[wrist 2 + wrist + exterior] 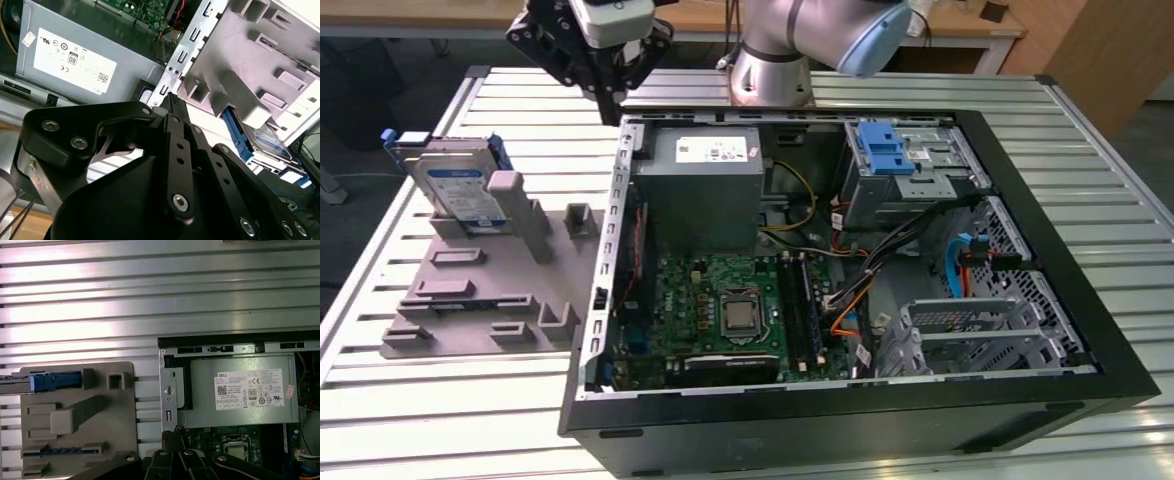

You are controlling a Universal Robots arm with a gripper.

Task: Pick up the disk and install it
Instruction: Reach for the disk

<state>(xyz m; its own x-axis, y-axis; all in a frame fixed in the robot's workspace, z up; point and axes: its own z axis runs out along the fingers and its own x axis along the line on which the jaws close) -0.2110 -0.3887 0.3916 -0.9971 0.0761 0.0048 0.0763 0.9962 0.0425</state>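
The disk (pixel 460 188), a silver-grey drive with a white-and-blue label in a blue frame, stands on edge in a grey holder plate (pixel 470 300) on the exterior view's left, beside the open computer case (pixel 854 400). My gripper (pixel 610 112) hangs above the table between the holder and the case's back corner, apart from the disk, shut with nothing in it. The first wrist view has the disk (pixel 52 381) edge-on and the gripper (pixel 176 431) over the case rim. In the second wrist view the disk (pixel 267 142) lies behind the holder (pixel 250 60), past the gripper (pixel 171 97).
Inside the case sit a grey power supply box (pixel 700 180) with a white sticker, a green mainboard (pixel 727 310), cables, and a metal drive bay with a blue latch (pixel 894 150). The arm's base (pixel 771 70) stands behind the case. Ribbed metal table (pixel 427 400) all around.
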